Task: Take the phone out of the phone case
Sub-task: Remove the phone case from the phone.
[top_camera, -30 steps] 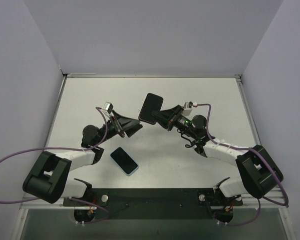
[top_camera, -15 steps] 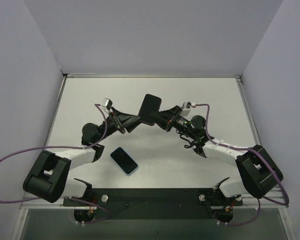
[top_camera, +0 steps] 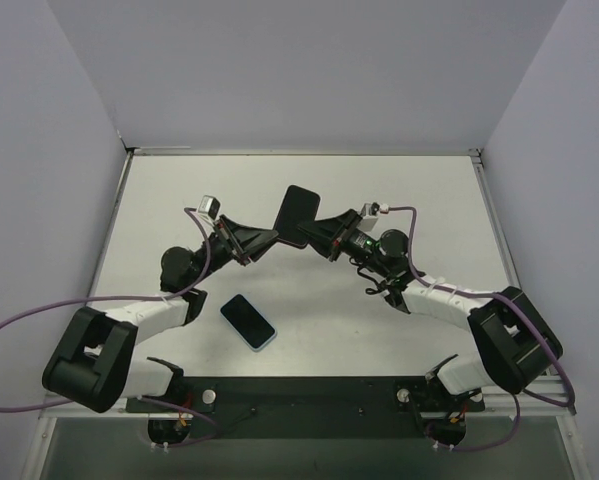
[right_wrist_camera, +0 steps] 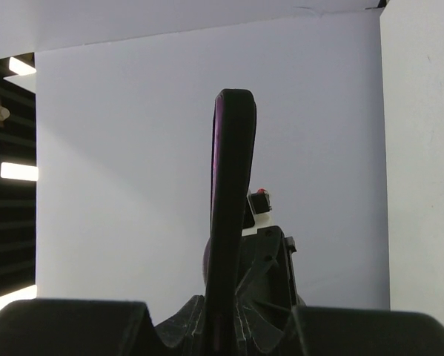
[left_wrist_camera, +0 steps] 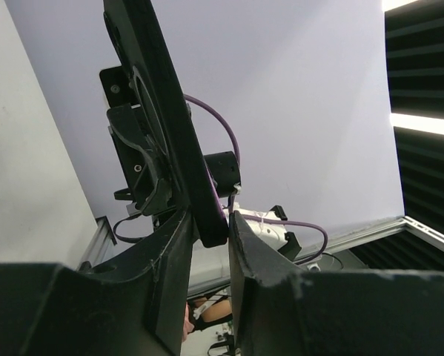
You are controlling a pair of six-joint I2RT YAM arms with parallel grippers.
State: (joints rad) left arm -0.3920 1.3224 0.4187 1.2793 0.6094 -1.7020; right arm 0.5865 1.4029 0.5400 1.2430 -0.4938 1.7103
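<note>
A dark phone in a black case with a purple edge (top_camera: 299, 214) is held upright in the air above the table's middle. My right gripper (top_camera: 306, 233) is shut on its lower right part; in the right wrist view the case (right_wrist_camera: 229, 193) stands edge-on between that gripper's (right_wrist_camera: 225, 320) jaws. My left gripper (top_camera: 276, 239) is shut on its lower left corner; in the left wrist view the case (left_wrist_camera: 162, 111) sits with its corner pinched in that gripper (left_wrist_camera: 210, 231). A second phone with a light blue rim (top_camera: 247, 321) lies flat on the table, near the left arm.
The white table (top_camera: 419, 190) is walled at the back and both sides. Purple cables (top_camera: 39, 320) trail from both arms. The arm bases stand on a black bar (top_camera: 299, 395) at the near edge.
My left gripper has risen toward the held phone and taken its lower left corner. The right gripper and phone have barely moved. The phone on the table has not moved.
</note>
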